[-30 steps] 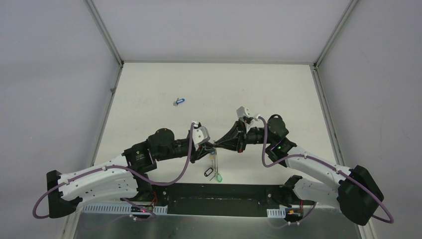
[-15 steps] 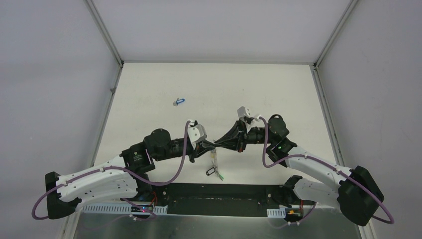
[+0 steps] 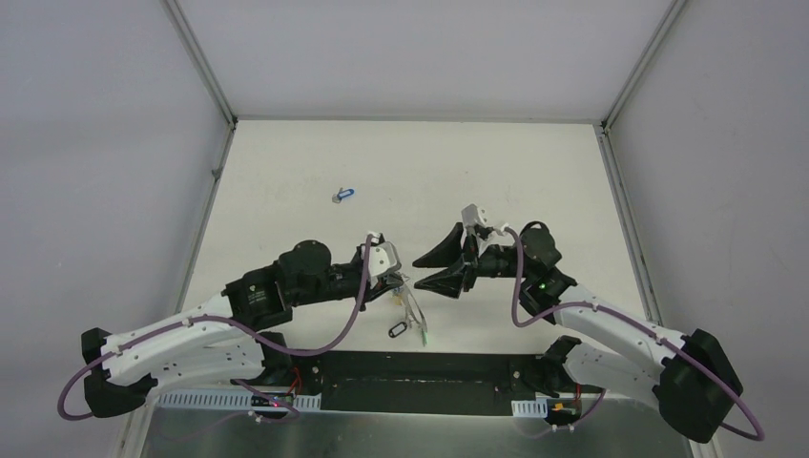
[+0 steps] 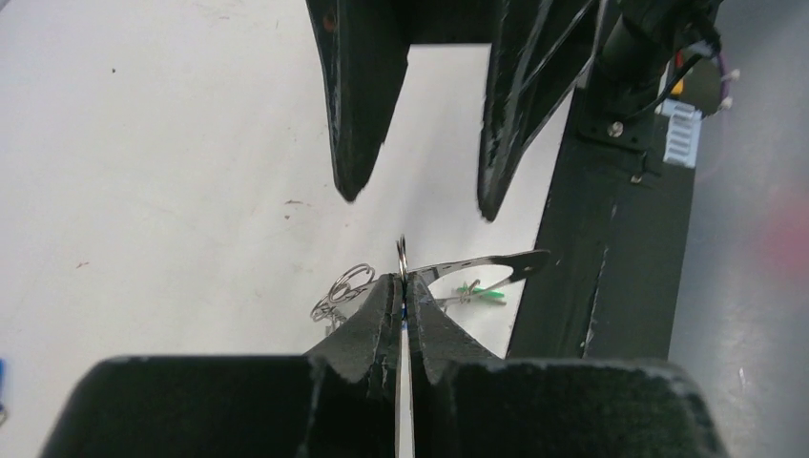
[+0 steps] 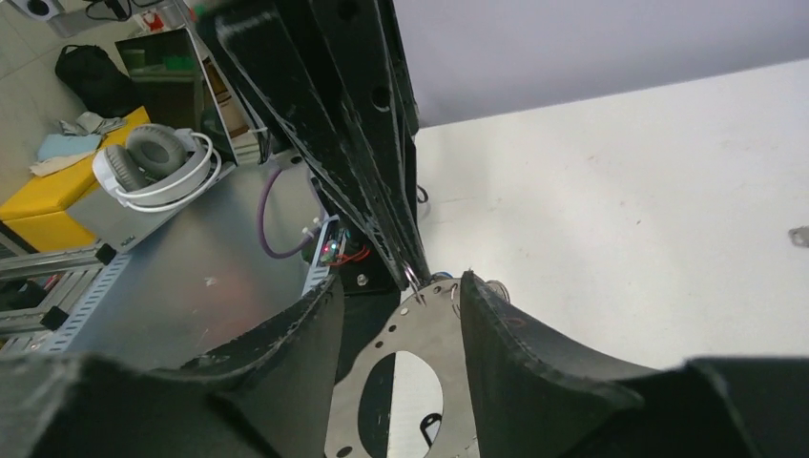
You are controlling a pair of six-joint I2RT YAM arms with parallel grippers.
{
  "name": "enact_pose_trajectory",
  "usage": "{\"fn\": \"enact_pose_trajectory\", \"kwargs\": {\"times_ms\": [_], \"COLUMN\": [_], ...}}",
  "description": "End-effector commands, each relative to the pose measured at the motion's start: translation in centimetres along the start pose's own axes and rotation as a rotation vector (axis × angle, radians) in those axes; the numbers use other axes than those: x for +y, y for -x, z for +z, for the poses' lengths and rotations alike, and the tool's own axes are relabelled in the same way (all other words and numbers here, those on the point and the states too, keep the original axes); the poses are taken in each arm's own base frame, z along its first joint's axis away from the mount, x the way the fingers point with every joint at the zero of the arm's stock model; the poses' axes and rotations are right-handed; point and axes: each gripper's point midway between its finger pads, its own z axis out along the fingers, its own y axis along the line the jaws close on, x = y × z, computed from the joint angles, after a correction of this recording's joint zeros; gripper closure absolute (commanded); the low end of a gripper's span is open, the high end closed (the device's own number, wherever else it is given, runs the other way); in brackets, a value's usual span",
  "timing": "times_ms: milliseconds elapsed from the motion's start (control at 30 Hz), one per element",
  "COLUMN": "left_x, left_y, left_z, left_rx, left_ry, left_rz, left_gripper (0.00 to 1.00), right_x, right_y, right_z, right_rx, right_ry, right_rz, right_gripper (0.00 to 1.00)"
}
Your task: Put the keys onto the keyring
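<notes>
Clamping keyring (image 4: 402, 253) edge-on: left tool (image 4: 402, 281) | right tool (image 3: 420, 272): spread, empty, just beside it | keys (image 4: 477, 293) dangling below

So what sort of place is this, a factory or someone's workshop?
Most likely a robotics lab or test room, not a factory. A left arm and a right arm stand at the edge of a white table boxed in by plain grey walls, and headphones and a dark bag lie off to one side.

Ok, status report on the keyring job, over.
Left gripper shut on the keyring. Right gripper open beside it. Blue key lies apart on table. Nothing blocking.
</notes>
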Motion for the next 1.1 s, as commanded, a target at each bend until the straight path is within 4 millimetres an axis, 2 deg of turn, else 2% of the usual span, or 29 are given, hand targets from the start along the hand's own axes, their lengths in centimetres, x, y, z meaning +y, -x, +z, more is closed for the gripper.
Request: {"fn": "enact_pose_trajectory", "kwargs": {"times_ms": [0,133,300,500,633,867,1067], "left_x": [0.9,1.3,0.4,0.1,-0.4,-0.8,-0.8], "left_y": [1.6,1.3,1.4,2.1,2.9,2.8,2.8], "left_z": [-1.2,-1.7,-2.3,-2.3,-2.1,-2.1,-1.8], "left_rx": [0.053,0.161,0.331,0.489,0.540,0.662,0.690], "left_ry": [0.017,0.013,-0.086,-0.106,-0.137,-0.154,-0.162], "left_rz": [0.107,0.135,0.168,0.083,0.038,-0.017,-0.021], "left_gripper": [1.00,1.00,1.00,1.00,1.00,1.00,1.00], "right_x": [0.5,0.6,0.7,0.5,0.6,1.2,1.9], "right_y": [2.5,2.5,2.4,2.4,2.7,2.9,3.2], "right_z": [-0.4,-0.7,-0.3,0.2,0.5,1.3,2.3], "right_rx": [-0.049,-0.037,-0.019,-0.003,-0.027,-0.060,-0.084], "right_ry": [-0.029,-0.039,-0.010,0.021,0.032,0.097,0.148], "right_rz": [-0.101,-0.118,-0.117,-0.121,-0.115,-0.088,-0.093], "right_gripper": [0.46,0.41,0.40,0.41,0.46,0.63,0.68]}}
